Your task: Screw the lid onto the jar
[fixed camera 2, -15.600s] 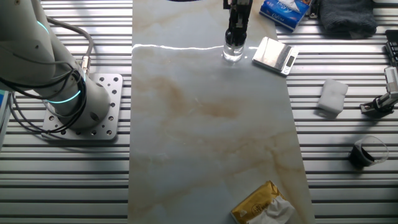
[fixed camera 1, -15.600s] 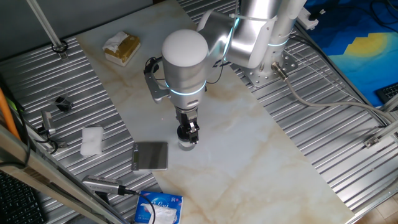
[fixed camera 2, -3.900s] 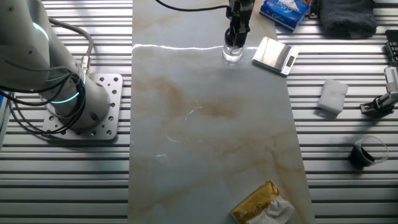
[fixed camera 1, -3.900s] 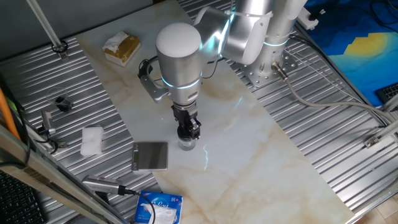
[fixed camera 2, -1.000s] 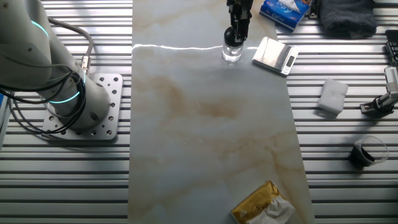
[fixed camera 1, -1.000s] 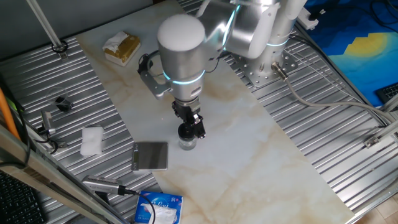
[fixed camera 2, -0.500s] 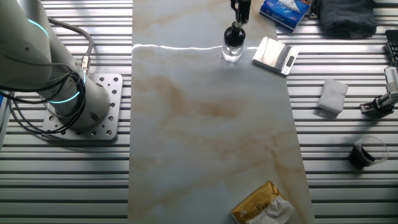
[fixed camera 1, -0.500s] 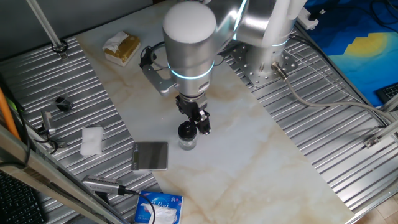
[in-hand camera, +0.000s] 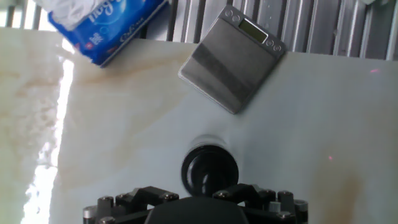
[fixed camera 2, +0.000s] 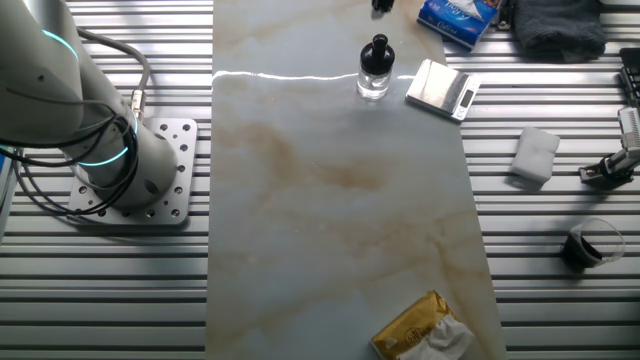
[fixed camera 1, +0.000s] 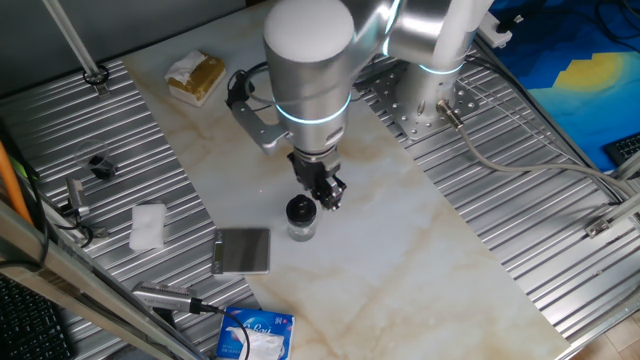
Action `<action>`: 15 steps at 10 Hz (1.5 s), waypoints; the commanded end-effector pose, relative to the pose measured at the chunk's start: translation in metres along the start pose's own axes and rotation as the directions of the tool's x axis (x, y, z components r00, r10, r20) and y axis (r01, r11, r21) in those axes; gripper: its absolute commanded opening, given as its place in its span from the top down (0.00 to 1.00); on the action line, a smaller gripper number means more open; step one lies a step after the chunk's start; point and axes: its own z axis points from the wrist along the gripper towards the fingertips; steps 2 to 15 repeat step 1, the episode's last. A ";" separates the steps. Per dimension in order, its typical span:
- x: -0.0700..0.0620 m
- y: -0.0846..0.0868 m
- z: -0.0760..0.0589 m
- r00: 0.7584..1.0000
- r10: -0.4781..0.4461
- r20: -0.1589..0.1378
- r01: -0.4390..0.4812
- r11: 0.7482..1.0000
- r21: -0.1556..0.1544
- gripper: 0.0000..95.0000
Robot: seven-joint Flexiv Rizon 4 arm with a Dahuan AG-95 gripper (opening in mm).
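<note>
The small clear glass jar [fixed camera 1: 301, 230] stands upright on the marble table with the black knobbed lid [fixed camera 1: 300, 210] sitting on top of it. My gripper [fixed camera 1: 328, 192] is above and to the right of the lid, clear of it, empty, with its fingers apart. In the other fixed view the jar [fixed camera 2: 373, 84] and lid [fixed camera 2: 377, 50] stand free, and only my gripper's tip [fixed camera 2: 382, 5] shows at the top edge. The hand view looks straight down on the lid [in-hand camera: 209, 171]; my fingertips show along its bottom edge.
A grey square scale plate [fixed camera 1: 243, 250] lies close beside the jar, and also shows in the hand view [in-hand camera: 233, 59]. A blue tissue pack [fixed camera 1: 255, 333] lies past it. A white folded cloth [fixed camera 1: 148, 226] and a yellow packet [fixed camera 1: 196, 76] lie further off.
My gripper has let go of the lid and risen up and away from the jar. The lid stays on the jar, which has not moved.
</note>
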 end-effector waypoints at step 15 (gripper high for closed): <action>0.003 0.002 -0.006 1.000 -0.003 0.010 0.003 1.000 -0.008 1.00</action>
